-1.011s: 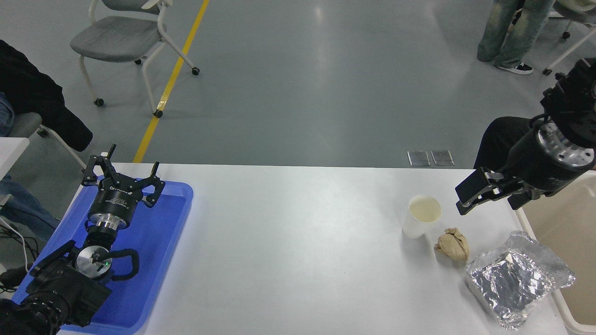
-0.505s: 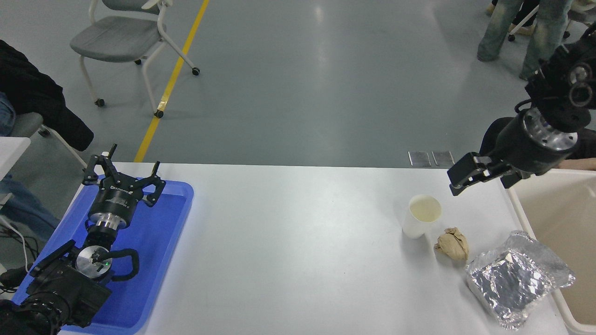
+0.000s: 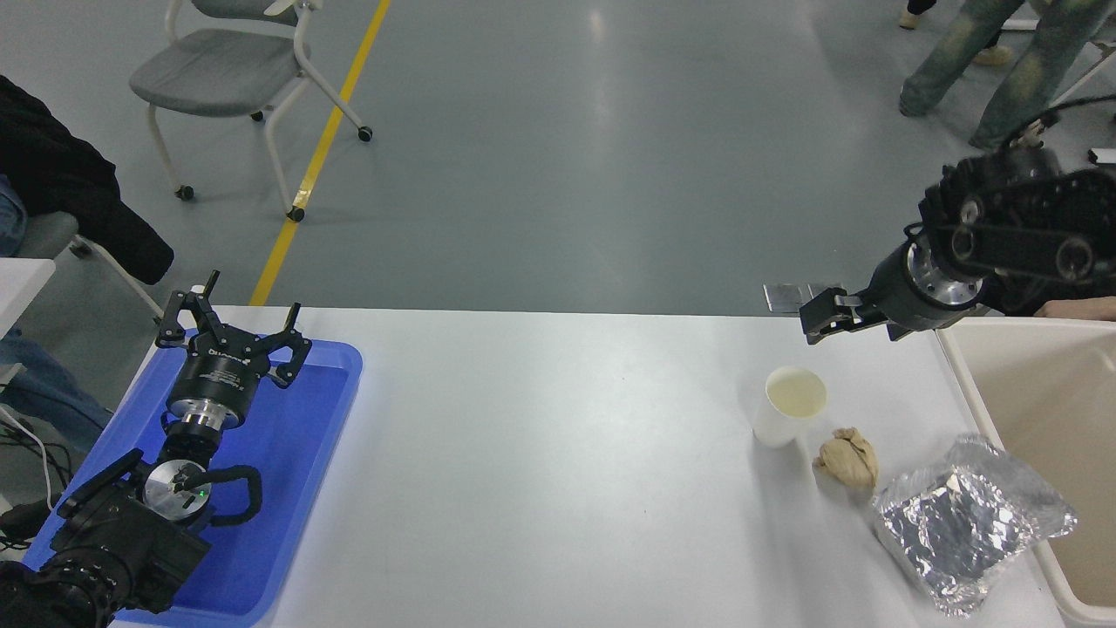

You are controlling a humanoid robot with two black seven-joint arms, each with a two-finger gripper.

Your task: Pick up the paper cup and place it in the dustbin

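Note:
The white paper cup [image 3: 789, 406] stands upright on the white table [image 3: 558, 471], right of the middle, with its cream inside showing. The beige dustbin [image 3: 1003, 324] stands at the table's right end, partly cut off by the picture's edge. My right gripper [image 3: 841, 318] hovers above the table's far edge, behind and a little right of the cup and clear of it. It looks open and holds nothing. My left gripper [image 3: 231, 327] is parked open over the blue tray [image 3: 305, 453] at the lower left.
A crumpled tan paper ball [image 3: 846, 460] lies just right of the cup. A crinkled silver foil bag [image 3: 968, 519] lies beside the dustbin. A person's hand [image 3: 1077, 307] rests at the bin's far rim. A chair [image 3: 235, 70] and a walking person's legs [image 3: 994, 70] are on the floor beyond.
My right gripper has come down and moved left, from near the dustbin toward the cup. The cup has not moved.

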